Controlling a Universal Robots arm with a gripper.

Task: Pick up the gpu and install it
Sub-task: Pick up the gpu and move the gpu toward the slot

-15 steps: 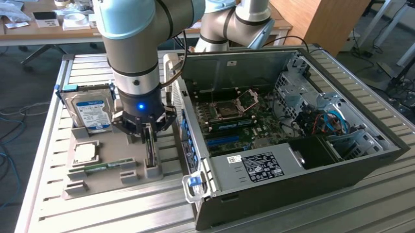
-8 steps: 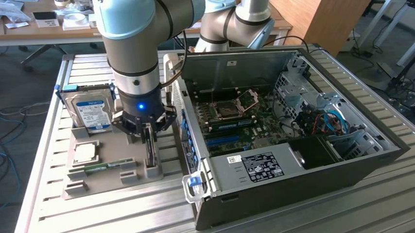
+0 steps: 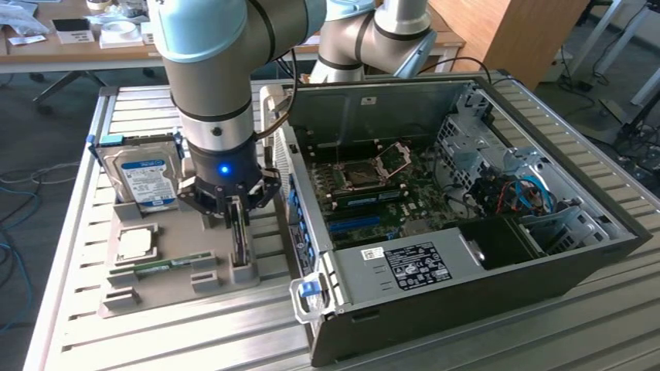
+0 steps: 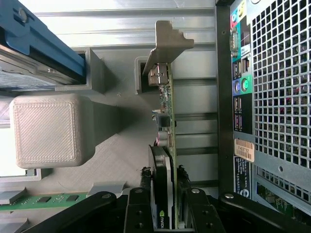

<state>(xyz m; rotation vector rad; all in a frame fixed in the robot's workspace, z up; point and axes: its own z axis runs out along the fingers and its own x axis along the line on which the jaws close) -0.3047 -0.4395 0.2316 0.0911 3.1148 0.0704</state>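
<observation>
The robot arm's gripper (image 3: 235, 207) hangs low over the gpu (image 3: 239, 238). The gpu stands on its thin edge in a gray tray (image 3: 181, 232) on the counter (image 3: 134, 340). A hard drive (image 3: 144, 179) with a blue label stands toward the exterior view's left. An open computer case (image 3: 464, 232) sits just beside the tray.

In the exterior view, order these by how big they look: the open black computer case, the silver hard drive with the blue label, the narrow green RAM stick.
1. open black computer case, by far largest
2. silver blue-labelled hard drive
3. narrow green RAM stick, smallest
</observation>
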